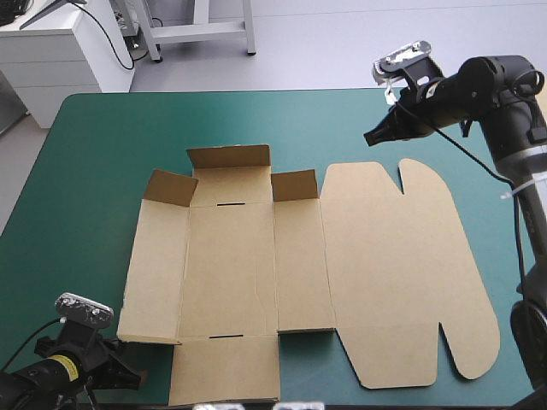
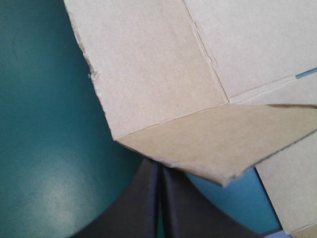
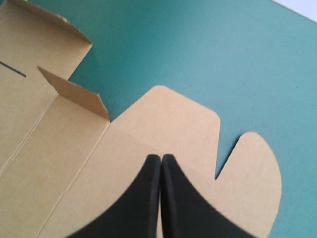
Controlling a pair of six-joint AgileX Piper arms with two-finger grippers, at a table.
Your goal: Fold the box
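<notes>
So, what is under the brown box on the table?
The teal-green cover shows around the box, which lies on it. In the left wrist view, one lifted corner flap shows only cover beneath. The rest is hidden by the board.

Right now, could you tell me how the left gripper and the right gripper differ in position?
The left gripper sits low at the box's near left corner, by a lifted flap; the right gripper hangs raised near the table's far right, clear of the box. Both are shut.
</notes>
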